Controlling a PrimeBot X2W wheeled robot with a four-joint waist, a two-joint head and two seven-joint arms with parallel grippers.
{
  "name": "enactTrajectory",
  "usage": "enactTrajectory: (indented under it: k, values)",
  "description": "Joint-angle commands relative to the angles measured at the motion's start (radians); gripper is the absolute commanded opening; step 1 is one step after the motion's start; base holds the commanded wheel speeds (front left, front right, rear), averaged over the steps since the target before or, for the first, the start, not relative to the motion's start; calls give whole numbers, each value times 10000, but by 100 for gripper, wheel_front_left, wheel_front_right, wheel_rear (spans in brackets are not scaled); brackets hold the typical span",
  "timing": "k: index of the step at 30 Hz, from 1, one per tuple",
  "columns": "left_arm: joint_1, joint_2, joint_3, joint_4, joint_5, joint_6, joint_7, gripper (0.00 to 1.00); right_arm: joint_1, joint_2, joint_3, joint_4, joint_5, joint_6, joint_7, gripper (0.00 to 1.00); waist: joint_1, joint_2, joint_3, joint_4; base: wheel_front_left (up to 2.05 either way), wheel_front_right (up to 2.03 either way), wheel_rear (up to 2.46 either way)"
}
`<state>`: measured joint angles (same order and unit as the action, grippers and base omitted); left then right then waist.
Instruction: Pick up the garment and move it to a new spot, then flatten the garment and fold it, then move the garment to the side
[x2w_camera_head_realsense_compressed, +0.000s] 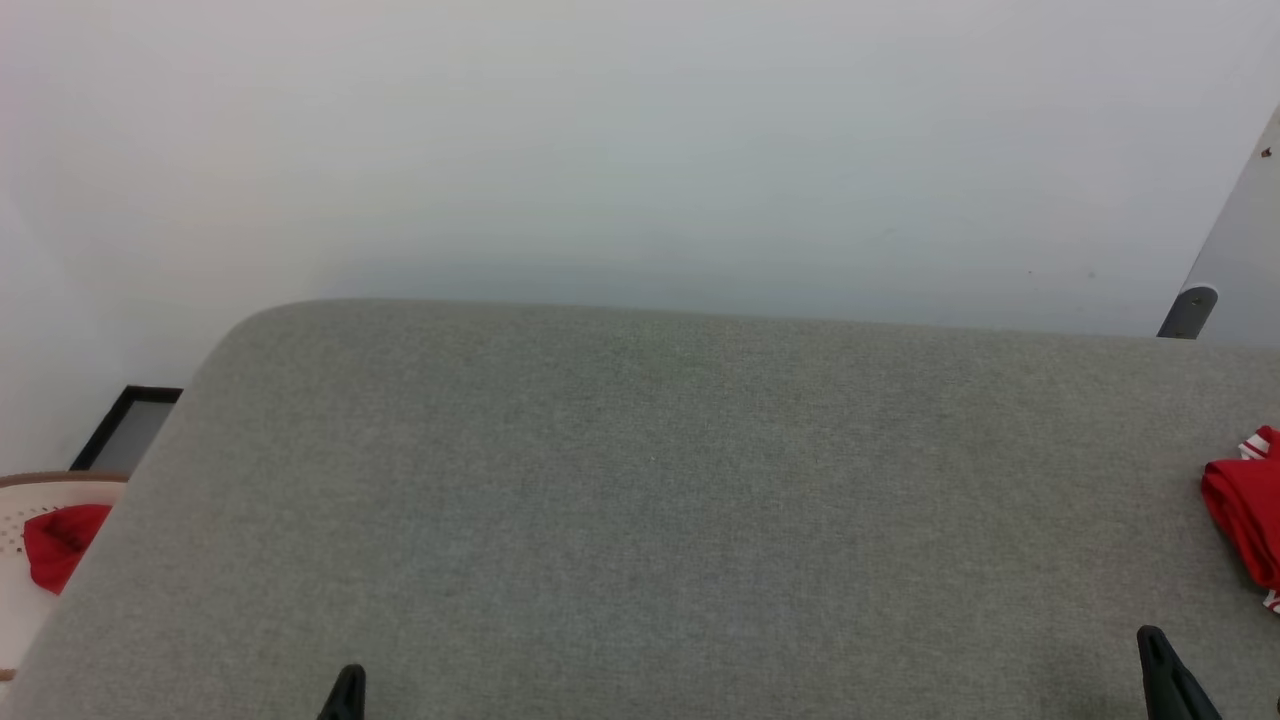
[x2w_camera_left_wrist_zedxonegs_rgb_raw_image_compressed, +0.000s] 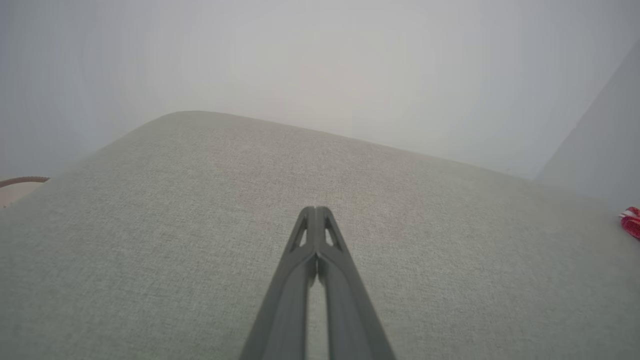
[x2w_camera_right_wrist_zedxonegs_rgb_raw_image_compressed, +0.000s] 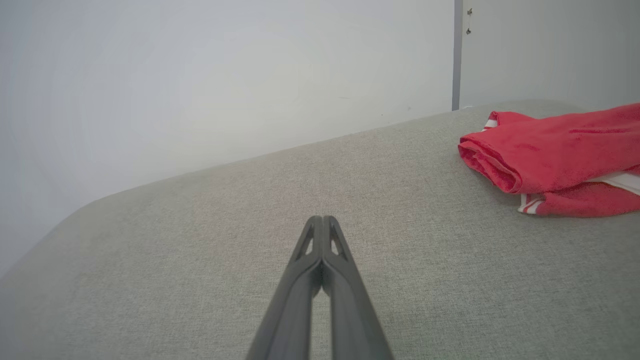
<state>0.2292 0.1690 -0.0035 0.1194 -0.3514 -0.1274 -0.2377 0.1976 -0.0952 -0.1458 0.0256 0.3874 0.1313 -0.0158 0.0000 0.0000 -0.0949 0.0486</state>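
near: my left tool (x2w_camera_left_wrist_zedxonegs_rgb_raw_image_compressed: 316, 212) and right tool (x2w_camera_right_wrist_zedxonegs_rgb_raw_image_compressed: 322, 220) both pressed together, pinching nothing, low over the grey table (x2w_camera_head_realsense_compressed: 640, 480) | mid: bare cloth between them | far: garment (x2w_camera_right_wrist_zedxonegs_rgb_raw_image_compressed: 555, 155) folded at the table's right edge — off to the right of my right tool, the nearer arm — long axis running left-right in the right wrist view.

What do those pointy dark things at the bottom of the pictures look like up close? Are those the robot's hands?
Yes. Each is a gripper made of two long, slim, dark grey plastic-looking fingers that taper to a narrow tip, with a small triangular cut-out near each tip. The left gripper and right gripper look identical. No cables or markings are visible on them.
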Motion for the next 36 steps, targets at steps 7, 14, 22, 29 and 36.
enactTrajectory:
  k: [7, 14, 22, 29, 36]
  values:
    - [-551, -62, 183, 19, -1486, -5, 369, 0, -513, -16, 22, 97, 1462, -1, 149, 0, 0, 0, 61, -31, 0, 0, 0]
    - [-844, -171, 286, 139, -2599, -8, 683, 0, -767, 30, 61, 291, 2543, -1, 252, 0, 0, 0, 118, -59, 0, 0, 0]
    - [-1149, -288, 392, 266, -3765, -12, 1015, 0, -1048, 79, 94, 502, 3677, -2, 370, 0, 0, 0, 182, -91, 0, 0, 0]
    - [-1398, -382, 479, 365, -4696, -15, 1280, 0, -1276, 118, 119, 676, 4588, -2, 468, 0, 0, 0, 238, -118, 0, 0, 0]
    - [-1626, -472, 560, 460, -5567, -19, 1526, 0, -1477, 155, 141, 839, 5424, -3, 560, 0, 0, 0, 294, -146, 0, 0, 0]
